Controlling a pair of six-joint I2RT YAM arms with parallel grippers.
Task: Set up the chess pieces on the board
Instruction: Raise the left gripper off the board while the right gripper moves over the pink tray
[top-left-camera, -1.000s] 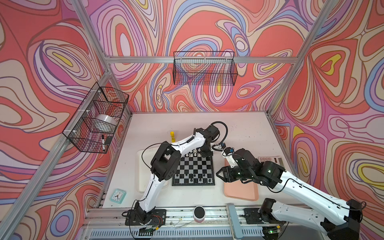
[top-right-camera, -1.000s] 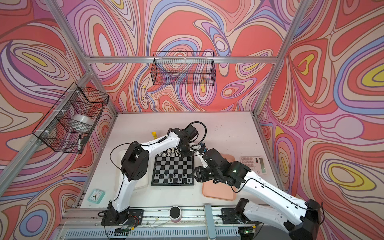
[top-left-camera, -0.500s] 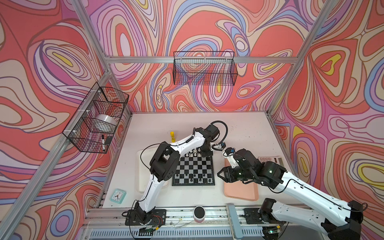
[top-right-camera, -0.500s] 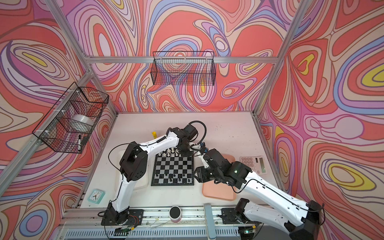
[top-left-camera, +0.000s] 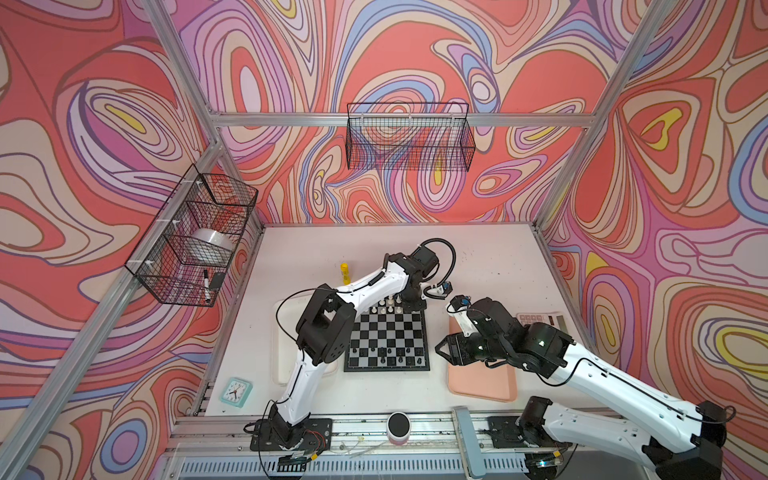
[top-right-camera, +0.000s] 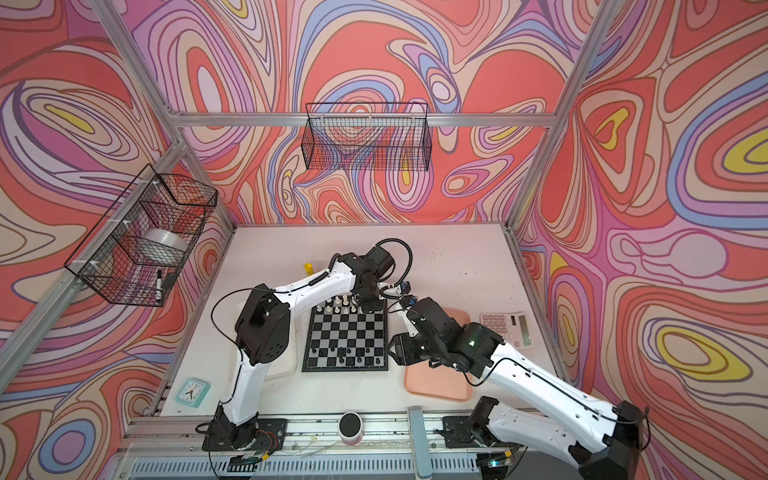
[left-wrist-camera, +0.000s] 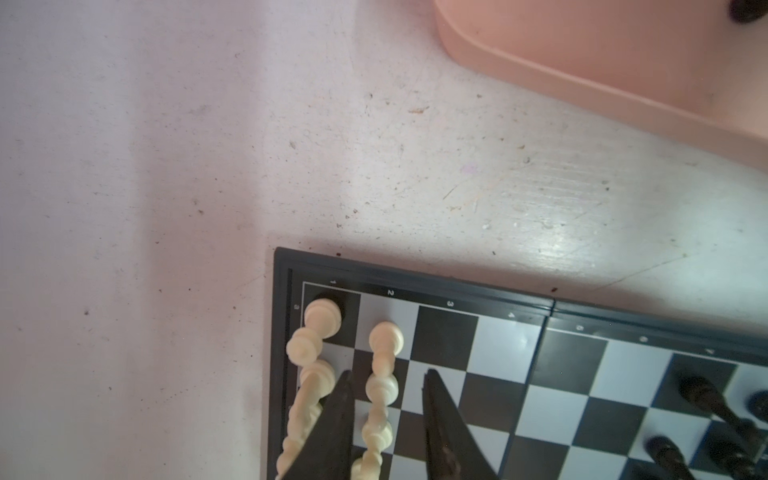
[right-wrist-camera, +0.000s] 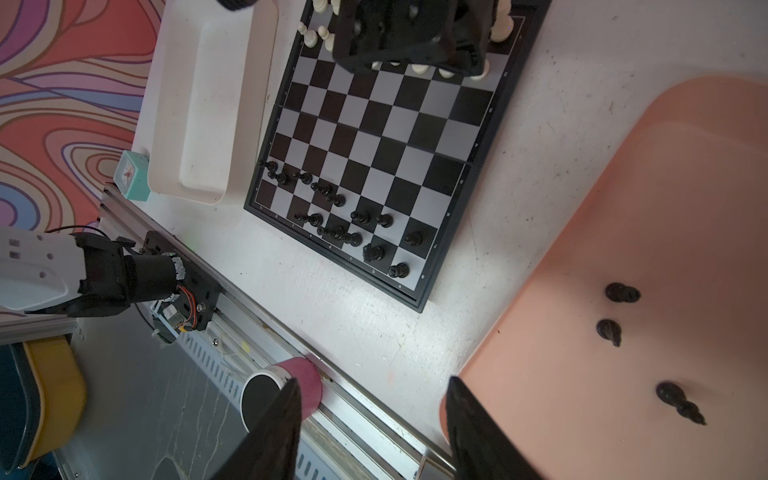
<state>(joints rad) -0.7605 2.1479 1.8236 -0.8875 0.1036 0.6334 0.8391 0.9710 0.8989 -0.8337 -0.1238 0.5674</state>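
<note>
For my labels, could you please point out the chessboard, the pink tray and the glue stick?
chessboard (top-left-camera: 388, 334): in a top view, bare middle squares.
pink tray (top-left-camera: 482, 384): in a top view, pink floor.
glue stick (top-left-camera: 344, 272): in a top view, yellow body.

**One reaches far, one hangs back**

The left arm (top-left-camera: 365, 286) stretches to mid-table, its wrist bent down. The left gripper (left-wrist-camera: 386, 378) points downward, jaws narrowly apart. The right arm (top-left-camera: 602, 374) angles in from the near right. The right gripper (right-wrist-camera: 374, 382) points left, jaws wide and holding nothing.
</note>
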